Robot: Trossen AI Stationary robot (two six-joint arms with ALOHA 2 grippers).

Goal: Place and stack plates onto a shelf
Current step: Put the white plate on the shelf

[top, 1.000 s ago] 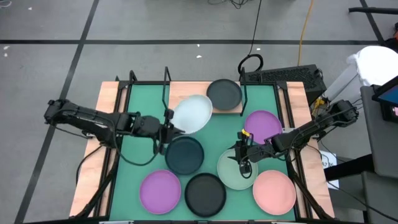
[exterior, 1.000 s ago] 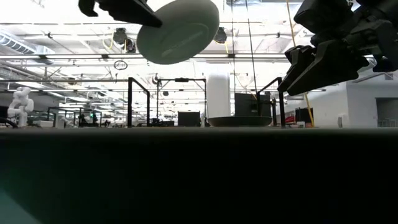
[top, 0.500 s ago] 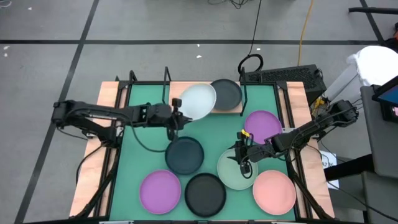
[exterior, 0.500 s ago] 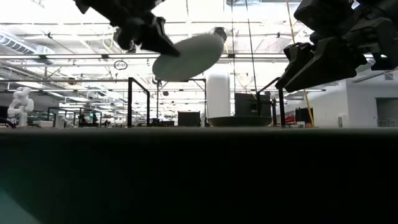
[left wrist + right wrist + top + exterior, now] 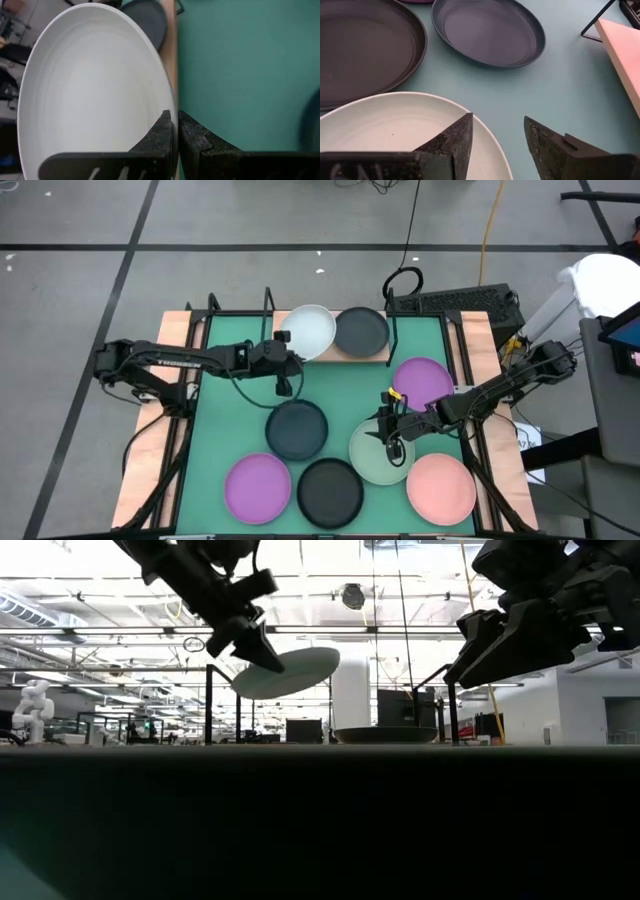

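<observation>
A white plate [image 5: 308,332] is held by its near rim in the closed left gripper [image 5: 284,361], tilted in the air over the free left half of the shelf [image 5: 372,356], beside the dark grey plate [image 5: 360,331] already lying on the right half. The right gripper [image 5: 392,436] is poised partly open and empty above the pale mint plate [image 5: 382,453]; the other plates are spread flat on the green mat [image 5: 230,420].

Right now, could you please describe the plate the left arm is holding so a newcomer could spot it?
Find the wooden shelf at the table's far edge. Above its left half hangs the white plate, pinched at its rim by the left gripper, beside the dark grey plate. It is the only plate off a surface.
</observation>
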